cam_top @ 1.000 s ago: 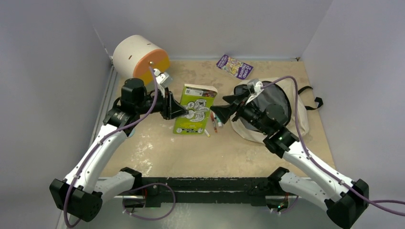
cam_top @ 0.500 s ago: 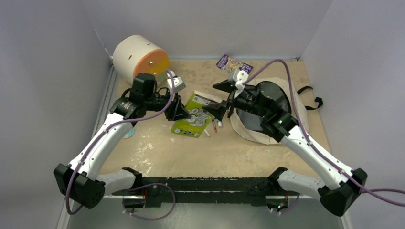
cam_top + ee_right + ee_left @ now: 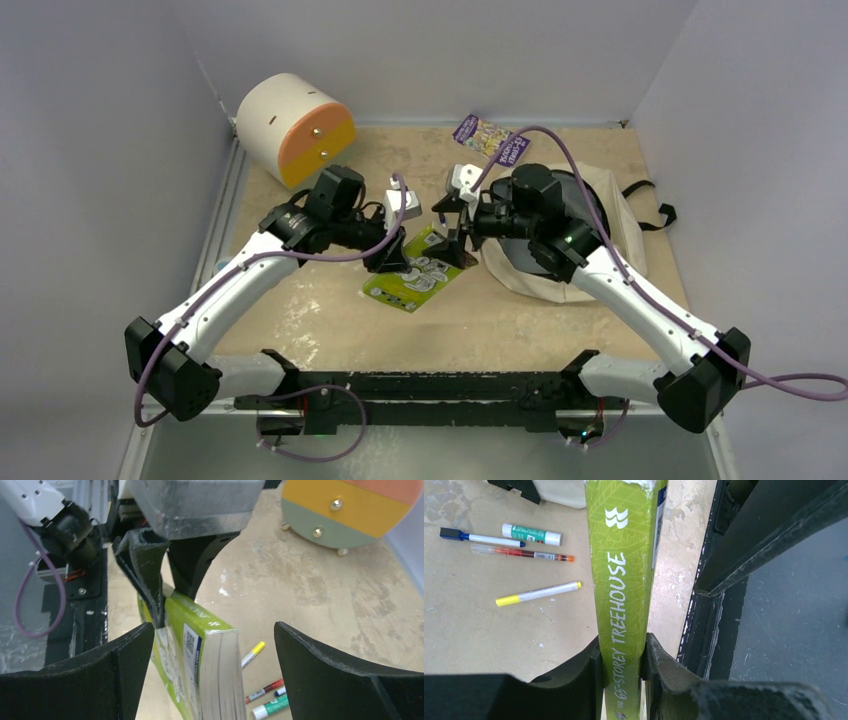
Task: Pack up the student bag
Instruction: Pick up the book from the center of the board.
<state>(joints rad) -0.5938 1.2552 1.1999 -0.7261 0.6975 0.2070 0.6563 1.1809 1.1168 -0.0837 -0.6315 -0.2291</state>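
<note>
**Book pinched on the left, bag open on the right**

Student bag (image 3: 630, 205): cream fabric, lying on the right side of the surface (image 3: 330, 310). Mouth is open, showing dark lining, and a black strap (image 3: 664, 214) trails off its right side. The right arm hides much of it. Left jaws pinch the spine of a green book (image 3: 624, 555), tilted, just left of the bag. Right jaws are spread wide, straddling the book's page edge. Pens (image 3: 538, 593) lie loose beside the book.
</note>
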